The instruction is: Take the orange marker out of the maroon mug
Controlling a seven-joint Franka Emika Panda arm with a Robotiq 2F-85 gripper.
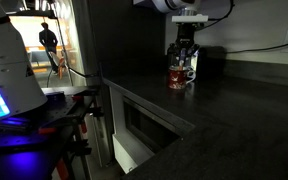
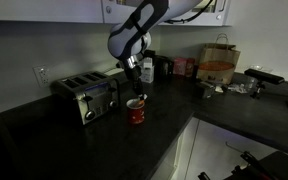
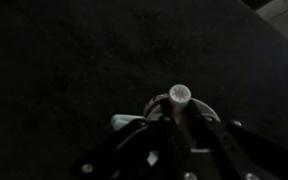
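The maroon mug (image 1: pixel 181 76) stands on the dark counter; it also shows in an exterior view (image 2: pixel 136 111). My gripper (image 1: pixel 184 52) hangs straight above it in both exterior views (image 2: pixel 134 74). In the wrist view the pale end of the orange marker (image 3: pixel 180 95) sticks up between my two fingers (image 3: pixel 174 118). The mug's rim (image 3: pixel 209 110) curves behind it. The fingers sit tight against the marker's sides. The marker's lower part is hidden by the fingers and the mug.
A toaster (image 2: pixel 84 95) stands on the counter beside the mug. Canisters (image 2: pixel 164 68) and a paper bag (image 2: pixel 219 62) stand farther back. A dark boxy object (image 1: pixel 210 62) is right behind the mug. The counter's edge (image 1: pixel 154 105) drops off near the mug.
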